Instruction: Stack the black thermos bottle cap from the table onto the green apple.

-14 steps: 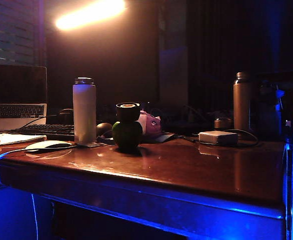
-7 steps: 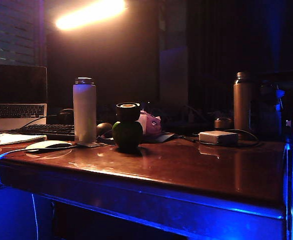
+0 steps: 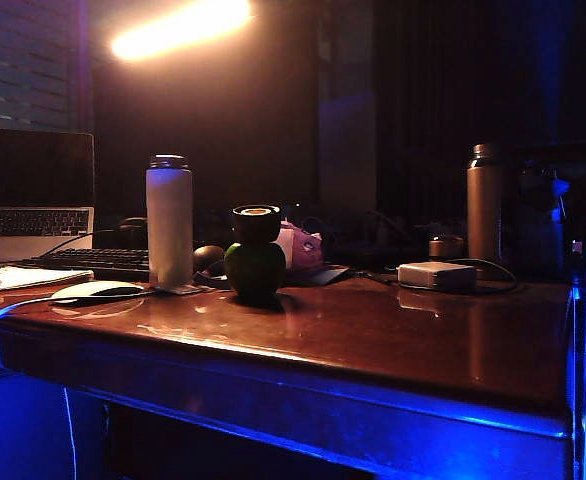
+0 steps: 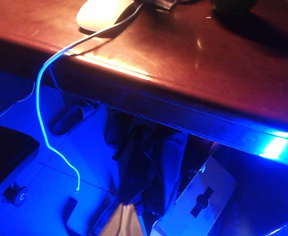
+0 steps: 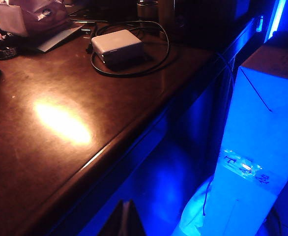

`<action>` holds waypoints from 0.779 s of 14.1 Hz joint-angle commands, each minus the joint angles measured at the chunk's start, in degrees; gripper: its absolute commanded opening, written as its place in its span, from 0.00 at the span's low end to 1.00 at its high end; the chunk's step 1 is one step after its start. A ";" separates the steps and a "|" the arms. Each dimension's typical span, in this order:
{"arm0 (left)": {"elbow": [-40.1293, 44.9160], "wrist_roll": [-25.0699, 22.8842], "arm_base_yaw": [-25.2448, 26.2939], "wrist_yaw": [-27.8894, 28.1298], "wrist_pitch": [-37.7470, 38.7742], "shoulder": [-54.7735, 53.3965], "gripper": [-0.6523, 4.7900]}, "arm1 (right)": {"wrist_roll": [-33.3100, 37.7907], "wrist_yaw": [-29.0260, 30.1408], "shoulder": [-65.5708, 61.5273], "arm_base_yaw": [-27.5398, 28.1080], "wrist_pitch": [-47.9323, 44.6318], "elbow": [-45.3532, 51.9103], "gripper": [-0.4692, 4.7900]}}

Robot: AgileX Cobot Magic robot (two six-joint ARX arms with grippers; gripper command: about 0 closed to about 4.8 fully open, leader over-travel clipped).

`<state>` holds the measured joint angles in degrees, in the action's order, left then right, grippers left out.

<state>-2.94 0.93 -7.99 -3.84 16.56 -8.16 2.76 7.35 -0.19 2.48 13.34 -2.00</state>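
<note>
Resting upright on the green apple point(image 3: 254, 268), the black thermos bottle cap point(image 3: 256, 223) sits beside the white thermos point(image 3: 169, 220) on the table point(image 3: 393, 340). The right gripper point(image 5: 124, 221), jaws closed and empty, hangs above table height, well apart; the left gripper point(image 4: 126, 222) likewise.

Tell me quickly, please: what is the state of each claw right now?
Left claw: only its tip shows at the edge of the left wrist view; closed, holding nothing.
Right claw: closed, holding nothing, off the table's edge.
</note>
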 commanded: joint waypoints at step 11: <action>2.60 -5.42 8.28 2.75 -6.14 8.11 0.12 | 0.22 0.24 0.04 -0.02 -0.15 0.09 0.08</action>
<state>-0.86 -4.01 0.34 -0.54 9.61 -0.21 2.76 7.38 -0.19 2.46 13.30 -1.98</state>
